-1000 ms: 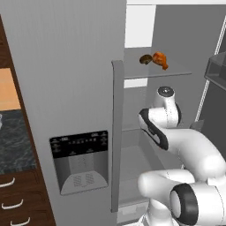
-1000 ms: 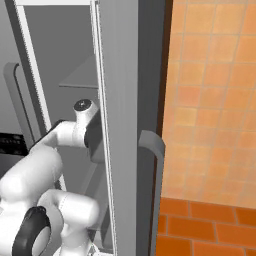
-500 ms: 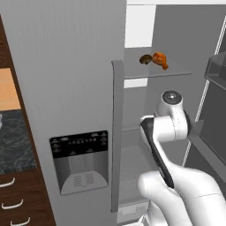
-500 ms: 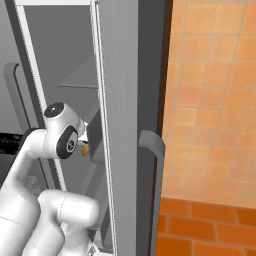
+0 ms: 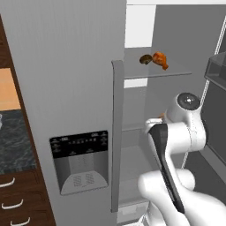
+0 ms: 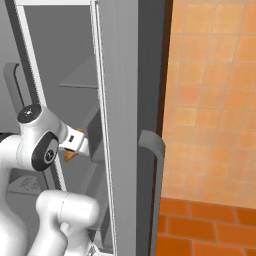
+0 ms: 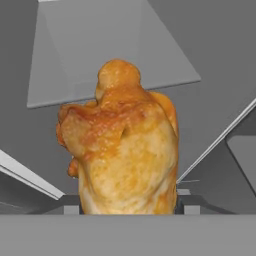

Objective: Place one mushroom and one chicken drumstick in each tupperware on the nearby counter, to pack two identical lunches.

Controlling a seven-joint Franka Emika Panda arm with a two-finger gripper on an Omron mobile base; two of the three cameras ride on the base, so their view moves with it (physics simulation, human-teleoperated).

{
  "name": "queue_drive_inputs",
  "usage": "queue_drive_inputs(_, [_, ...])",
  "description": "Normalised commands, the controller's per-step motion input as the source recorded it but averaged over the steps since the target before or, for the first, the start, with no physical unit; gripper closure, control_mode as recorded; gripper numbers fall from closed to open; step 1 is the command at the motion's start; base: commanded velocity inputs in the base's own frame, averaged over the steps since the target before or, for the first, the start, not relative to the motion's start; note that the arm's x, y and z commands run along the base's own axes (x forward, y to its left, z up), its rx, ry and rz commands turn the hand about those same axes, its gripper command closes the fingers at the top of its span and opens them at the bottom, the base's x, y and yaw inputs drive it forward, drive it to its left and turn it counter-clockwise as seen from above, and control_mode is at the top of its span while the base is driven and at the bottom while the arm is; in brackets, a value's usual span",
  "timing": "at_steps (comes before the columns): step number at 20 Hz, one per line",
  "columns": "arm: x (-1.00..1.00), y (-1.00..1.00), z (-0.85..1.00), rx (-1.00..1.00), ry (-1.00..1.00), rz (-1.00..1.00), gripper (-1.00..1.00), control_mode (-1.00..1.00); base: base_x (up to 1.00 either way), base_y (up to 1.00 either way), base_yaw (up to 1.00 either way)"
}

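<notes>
Gripper (image 6: 75,149) is closed on a chicken drumstick (image 7: 122,147), which sits squarely between the jaws inside the open fridge (image 5: 176,95). A second drumstick (image 5: 160,60) lies beside a mushroom (image 5: 145,59) on the upper shelf (image 5: 176,74), well apart from the gripper.

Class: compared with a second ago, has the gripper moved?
Yes. The gripper, jaws around a chicken drumstick, has moved away from the fridge door's edge in the right base view.

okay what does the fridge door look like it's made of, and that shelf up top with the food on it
The fridge door looks like matte grey metal or plastic: flat, even grey with no reflections. The upper shelf, carrying a mushroom and a chicken drumstick, appears as a thin pale-grey panel, possibly glass or plastic; the rendering leaves that open.
</notes>
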Motion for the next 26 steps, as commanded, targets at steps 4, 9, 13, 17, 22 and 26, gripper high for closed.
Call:
queue_drive_inputs(4, [-0.31,0.0,0.1,0.06,-0.03,0.04,1.0,-1.0,0.0,0.0,0.0])
queue_drive_inputs(9, [-0.18,0.0,-0.03,0.01,-0.11,0.02,1.0,-1.0,0.0,0.0,0.0])
queue_drive_inputs(13, [-0.01,0.0,0.0,0.01,0.0,0.0,1.0,-1.0,0.0,0.0,0.0])
queue_drive_inputs(17, [-0.14,0.0,-0.02,0.0,0.0,0.0,1.0,1.0,-0.3,0.03,0.01])
queue_drive_inputs(22, [0.0,0.0,0.0,0.0,0.0,0.0,1.0,1.0,-0.73,0.46,0.07])
queue_drive_inputs(26, [0.0,0.0,0.0,0.0,0.0,0.0,1.0,1.0,-0.64,1.0,0.02])
